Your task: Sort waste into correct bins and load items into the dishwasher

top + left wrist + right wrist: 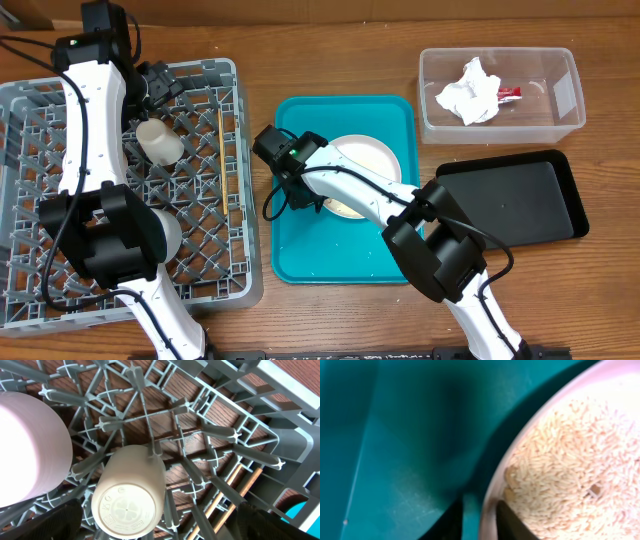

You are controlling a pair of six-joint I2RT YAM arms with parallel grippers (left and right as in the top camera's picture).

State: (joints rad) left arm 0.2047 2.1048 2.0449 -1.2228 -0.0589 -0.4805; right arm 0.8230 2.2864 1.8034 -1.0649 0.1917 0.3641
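- My right gripper [479,519] straddles the rim of the small pinkish-white bowl [560,460]: one finger outside, one inside among the rice-like crumbs [570,465], jaws closing on that rim, on the teal tray [300,250].
- My left gripper [160,85], whose jaws are open, hovers over the white cup [129,492] in the rack [220,200].

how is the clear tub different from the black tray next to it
The clear tub is see-through with taller walls; the black tray is opaque and shallow. The tub holds a crumpled napkin and a red wrapper; the tray holds nothing. The tub sits square to the table; the tray is slightly turned. Both are rectangular, similar in size.
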